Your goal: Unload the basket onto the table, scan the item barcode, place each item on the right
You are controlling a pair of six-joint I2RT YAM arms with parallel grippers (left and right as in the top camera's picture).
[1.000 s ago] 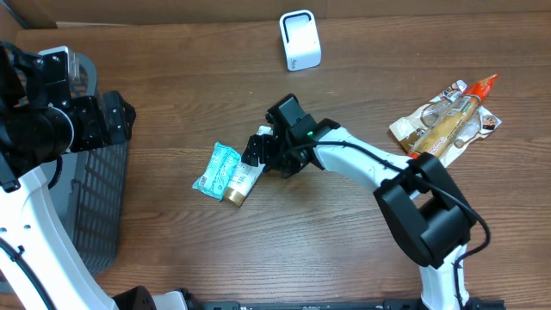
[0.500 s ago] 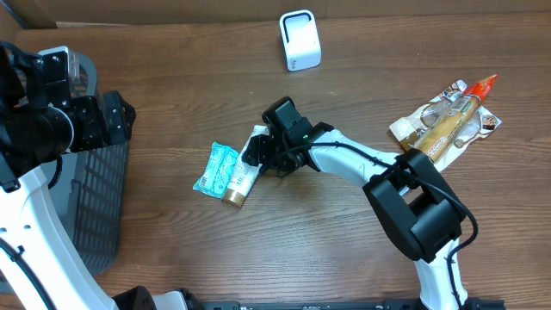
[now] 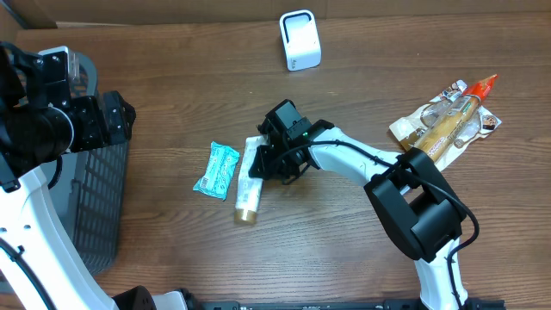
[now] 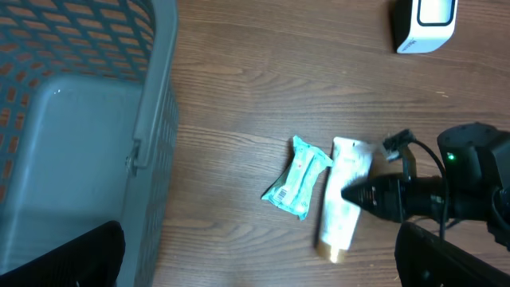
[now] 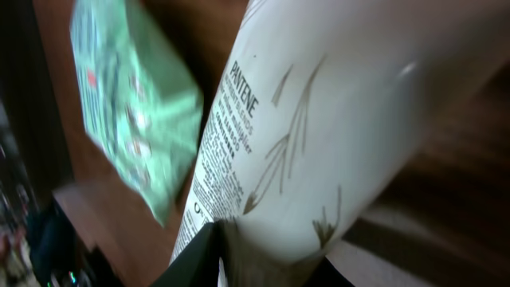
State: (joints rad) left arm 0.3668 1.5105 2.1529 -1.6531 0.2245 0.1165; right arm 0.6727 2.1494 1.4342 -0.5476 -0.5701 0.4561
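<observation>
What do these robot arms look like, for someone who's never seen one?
Both are white tube-like links joined by chunky black joint blocks. The right arm carries a black cable along it and a small green light near its black gripper. The left arm has the same look.

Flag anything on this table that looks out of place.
Nothing is spilled or damaged. Only the pile of packets at the right looks untidy, heaped across one another. The white tube and teal packet lie flat, side by side.

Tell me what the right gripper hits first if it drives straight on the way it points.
The white tube: the right gripper has its tips right at the tube's end away from the cap. Beyond that, probably the teal packet, though depth is unclear.
</observation>
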